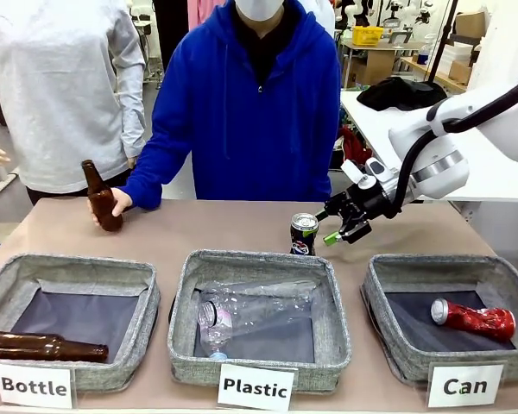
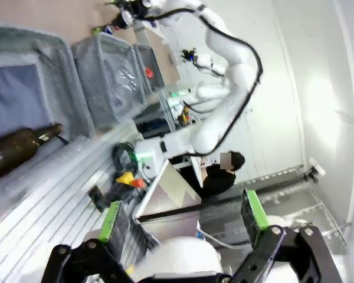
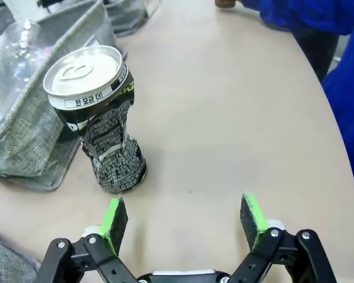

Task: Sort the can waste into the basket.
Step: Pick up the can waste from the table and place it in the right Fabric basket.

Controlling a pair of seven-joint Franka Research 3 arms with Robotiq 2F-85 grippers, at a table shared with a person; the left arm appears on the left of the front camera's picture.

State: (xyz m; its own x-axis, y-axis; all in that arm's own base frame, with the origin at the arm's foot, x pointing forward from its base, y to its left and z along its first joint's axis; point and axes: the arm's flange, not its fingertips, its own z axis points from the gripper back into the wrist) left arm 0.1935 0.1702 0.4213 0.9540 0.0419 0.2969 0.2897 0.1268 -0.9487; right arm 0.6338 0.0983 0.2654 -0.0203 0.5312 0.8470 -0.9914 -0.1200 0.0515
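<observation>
On the tabletop (image 1: pixel 242 226), the right gripper (image 1: pixel 331 224) hangs spread open beside the black can (image 1: pixel 304 235), apparently lining up a grasp; next, straddle and clamp it.

We list: right arm (image 1: pixel 501 129), white rounded shells, silver wrist band, black cable (image 1: pixel 417 164); right gripper (image 3: pixel 186 218) and left gripper (image 2: pixel 183 215), black linkages, green pads (image 3: pixel 253 221).
</observation>
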